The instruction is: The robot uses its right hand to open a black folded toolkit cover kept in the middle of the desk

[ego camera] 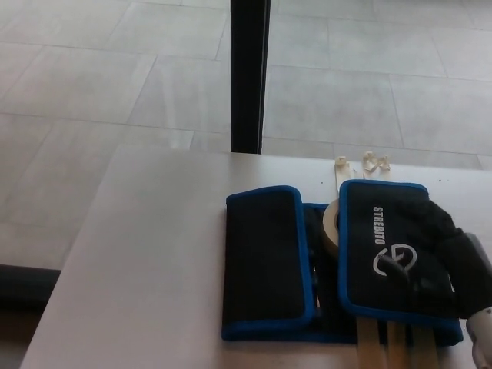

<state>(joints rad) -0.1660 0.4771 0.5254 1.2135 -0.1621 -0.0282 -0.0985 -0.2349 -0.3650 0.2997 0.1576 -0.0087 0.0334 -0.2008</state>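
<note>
The black toolkit cover with blue edging lies on the white desk, both flaps folded inward. The right flap carries a white logo and the word STREBITO. A roll of beige tape peeks out between the two flaps. My right hand has come in from the right and rests over the right flap's outer edge, covering part of the logo. The hand is dark against the black fabric, so its grip cannot be made out. My left hand is out of view.
Beige strips stick out from under the cover at the desk's near edge. Small beige scraps lie near the far edge. A black post stands behind the desk on the grey tiled floor.
</note>
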